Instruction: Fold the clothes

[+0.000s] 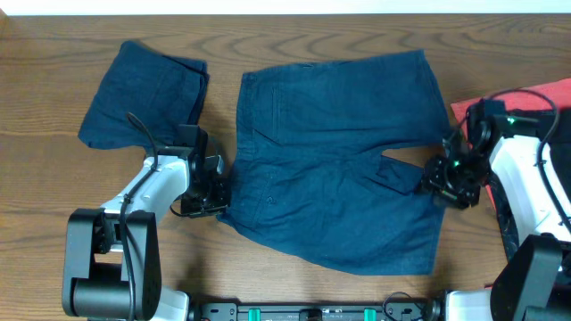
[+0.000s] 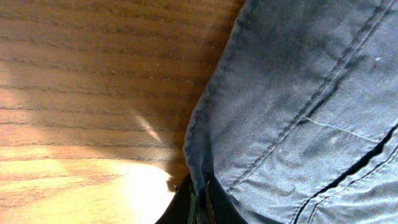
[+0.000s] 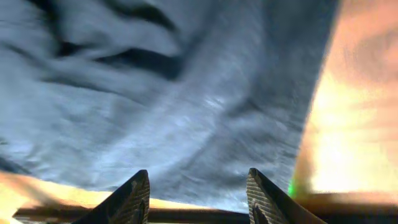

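A pair of navy shorts lies spread flat in the middle of the table, waistband at the left, legs to the right. My left gripper is shut on the shorts' lower-left waistband corner; the left wrist view shows the fabric edge pinched between the fingers. My right gripper is open beside the leg hems at the right edge; the right wrist view shows its fingers spread over the navy cloth. A folded navy bundle lies at the back left.
A red cloth lies at the right edge behind the right arm. Bare wooden table surrounds the shorts. The arm bases stand at the front edge.
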`<action>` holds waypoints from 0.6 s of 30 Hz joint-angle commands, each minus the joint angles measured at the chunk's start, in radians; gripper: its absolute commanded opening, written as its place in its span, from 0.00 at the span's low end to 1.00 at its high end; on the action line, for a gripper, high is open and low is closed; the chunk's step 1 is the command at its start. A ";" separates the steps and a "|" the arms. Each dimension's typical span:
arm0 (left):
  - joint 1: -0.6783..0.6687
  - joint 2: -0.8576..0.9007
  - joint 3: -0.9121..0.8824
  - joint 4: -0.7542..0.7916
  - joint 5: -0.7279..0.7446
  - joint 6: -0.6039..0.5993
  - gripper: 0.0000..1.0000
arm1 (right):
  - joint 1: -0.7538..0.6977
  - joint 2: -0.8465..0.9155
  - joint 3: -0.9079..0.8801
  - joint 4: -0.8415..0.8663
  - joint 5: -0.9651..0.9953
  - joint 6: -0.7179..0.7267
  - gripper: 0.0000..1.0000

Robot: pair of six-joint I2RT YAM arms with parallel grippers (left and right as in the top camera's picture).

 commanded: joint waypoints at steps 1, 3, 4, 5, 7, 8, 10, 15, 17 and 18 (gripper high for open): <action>0.000 0.001 -0.011 -0.006 -0.009 -0.013 0.06 | -0.046 -0.010 -0.084 0.005 0.072 0.112 0.48; 0.000 0.001 -0.011 -0.002 -0.009 -0.013 0.06 | -0.082 -0.010 -0.137 0.019 0.068 0.133 0.46; 0.000 0.001 -0.011 0.001 -0.009 -0.013 0.06 | -0.103 -0.010 -0.163 0.020 0.058 0.133 0.45; 0.000 0.001 -0.011 0.003 -0.009 -0.013 0.06 | -0.122 -0.010 -0.184 0.023 0.047 0.132 0.44; 0.000 0.001 -0.011 0.006 -0.009 -0.013 0.06 | -0.156 -0.010 -0.222 0.024 0.029 0.131 0.38; 0.000 0.001 -0.011 0.006 -0.009 -0.013 0.06 | -0.165 -0.010 -0.240 0.030 0.010 0.120 0.37; 0.000 0.001 -0.011 0.009 -0.009 -0.013 0.06 | -0.164 -0.010 -0.269 0.042 -0.035 0.101 0.36; 0.000 0.001 -0.011 0.013 -0.009 -0.013 0.06 | -0.139 -0.010 -0.346 0.048 -0.063 0.102 0.45; 0.000 0.001 -0.011 0.014 -0.009 -0.013 0.06 | -0.138 -0.010 -0.373 0.069 -0.079 0.101 0.46; 0.000 0.001 -0.011 0.014 -0.009 -0.013 0.06 | -0.138 -0.010 -0.383 0.085 -0.083 0.101 0.43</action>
